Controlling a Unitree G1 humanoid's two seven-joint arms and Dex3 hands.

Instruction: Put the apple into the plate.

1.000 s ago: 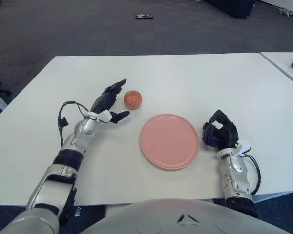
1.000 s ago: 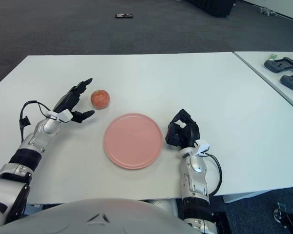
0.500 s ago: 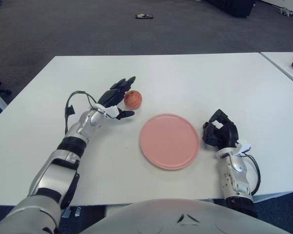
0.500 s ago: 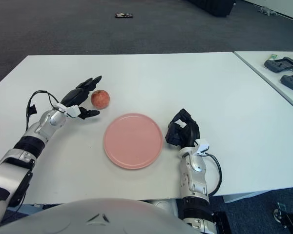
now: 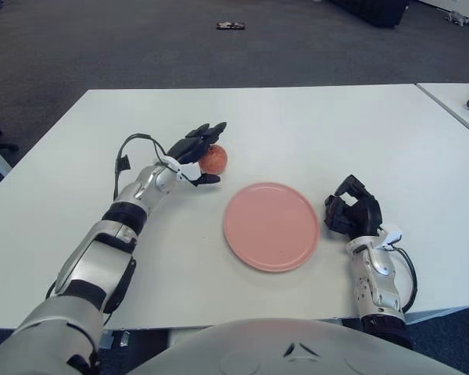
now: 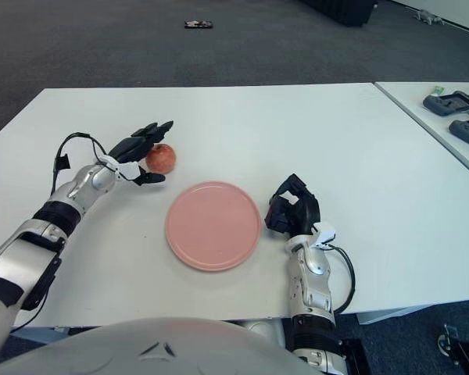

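Left hand (image 5: 194, 153) — now forward and right, spread fingers around the apple (image 5: 213, 159) — no longer beside it.

One apple (image 5: 213, 158); one pink plate (image 5: 271, 226); one white table (image 5: 313, 133) under them, and a second table (image 6: 445, 133) at the right, so two tables; two hands, the left hand (image 5: 194, 150) and the right hand (image 5: 352, 212); two dark devices (image 6: 457, 116) on the second table, side by side; one small dark thing (image 5: 230, 26) on the floor beyond the table, too small to tell what it is; one black cable (image 5: 133, 153) looping at the left wrist and one cable (image 5: 407, 275) at the right wrist, two in all.
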